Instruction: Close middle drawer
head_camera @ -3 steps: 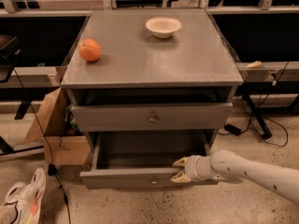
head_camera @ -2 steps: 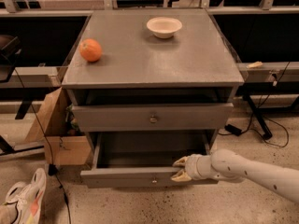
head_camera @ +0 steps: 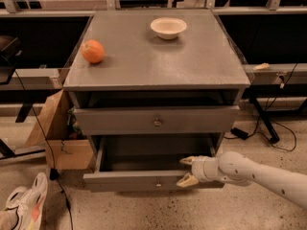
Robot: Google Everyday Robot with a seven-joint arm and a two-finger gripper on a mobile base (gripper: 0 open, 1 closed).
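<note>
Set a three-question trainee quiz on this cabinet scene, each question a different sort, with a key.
1. Fill in: on the cabinet top sit an orange and a ____.
2. True or false: the middle drawer is pulled out.
3. Where is the claw? A on the cabinet top; B at the middle drawer's front panel, right of its knob; C touching the orange.
Key: 1 bowl; 2 true; 3 B.

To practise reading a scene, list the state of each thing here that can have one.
middle drawer: pulled well open.
upper drawer: slightly out.
gripper: open, at the middle drawer's front panel, right of centre.
bowl: upright on the cabinet top.
orange: whole, resting on the cabinet top.
</note>
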